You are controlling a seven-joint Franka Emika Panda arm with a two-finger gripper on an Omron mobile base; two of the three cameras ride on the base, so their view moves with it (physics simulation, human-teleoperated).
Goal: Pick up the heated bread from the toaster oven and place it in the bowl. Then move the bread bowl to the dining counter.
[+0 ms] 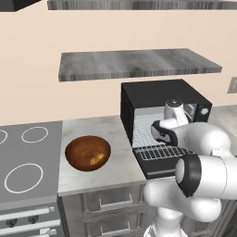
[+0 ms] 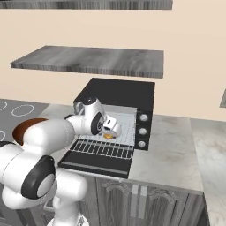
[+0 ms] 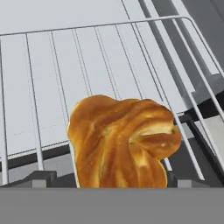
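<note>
Claw (image 2: 108, 133) is wide open around the heated bread (image 3: 122, 142) on the toaster oven (image 1: 157, 99) rack, so next up is probably closing and lifting toward the bowl (image 1: 87, 152)

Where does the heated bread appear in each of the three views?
Left base view: I cannot make it out; the arm covers the oven mouth.
Right base view: heated bread, a small orange spot beside the hand, on the wire rack.
Hand view: bread at lower centre.
Shared landmark: the wire rack of the toaster oven.

Bright even rendered light, soft faint shadows, no glare, sharp focus, slightly pixelated edges
</note>
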